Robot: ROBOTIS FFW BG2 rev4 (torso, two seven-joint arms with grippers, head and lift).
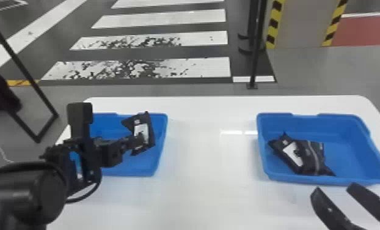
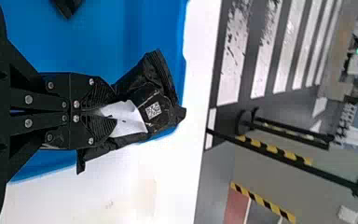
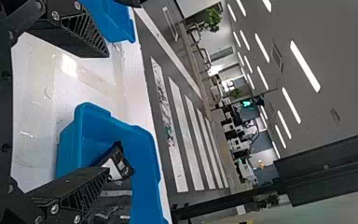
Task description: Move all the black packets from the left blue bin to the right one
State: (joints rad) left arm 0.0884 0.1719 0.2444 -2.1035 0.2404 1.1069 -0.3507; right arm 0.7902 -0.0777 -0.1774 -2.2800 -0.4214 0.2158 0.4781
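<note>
Left gripper (image 1: 141, 137) pinches a white-labelled black packet (image 1: 148, 124) over the left blue bin (image 1: 146, 166); right gripper (image 1: 334, 190), right of that bin, is open

Blue bins (image 1: 339, 127), black packets (image 1: 310, 153), black-yellow striped tape (image 1: 274, 26), seemingly red flooring (image 1: 366, 31)

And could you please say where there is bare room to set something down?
Bare: the white table between the left bin and right bin, and the right bin's floor, right of its black packets. Crowded: above the left bin, where the left gripper holds a packet, and by the right gripper.
</note>
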